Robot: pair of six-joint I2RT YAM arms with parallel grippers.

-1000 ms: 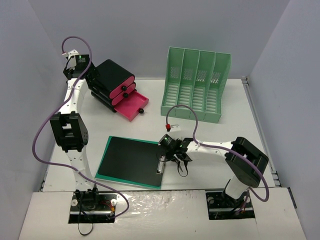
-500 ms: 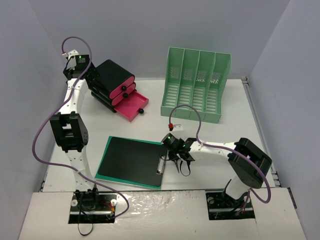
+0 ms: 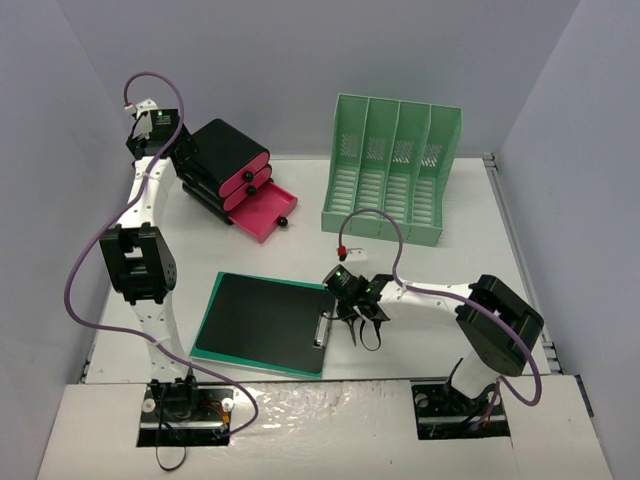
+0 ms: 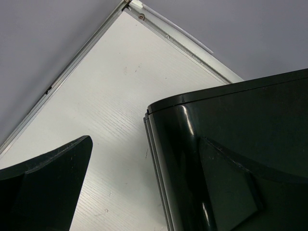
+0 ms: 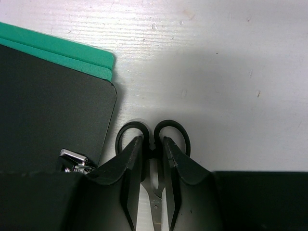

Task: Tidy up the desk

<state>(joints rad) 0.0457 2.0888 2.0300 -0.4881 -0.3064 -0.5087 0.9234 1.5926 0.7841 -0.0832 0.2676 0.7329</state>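
The right gripper [image 5: 151, 144] had settled over the scissors [image 5: 154, 199], jaws pinching them, ready to lift; the left gripper's [image 3: 182, 150] jaws gaped open.

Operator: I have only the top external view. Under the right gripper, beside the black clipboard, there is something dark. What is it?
Observer: In the right wrist view it is a pair of scissors with black handles, lying flat on the white desk.
Operator: How is it placed on them?
Observer: The right gripper straddles the neck, where the handle loops meet the blades. Whether it presses, I cannot tell.
Operator: And the other arm?
Observer: The left gripper is open: the left wrist view shows bare desk between one finger and the black drawer unit.
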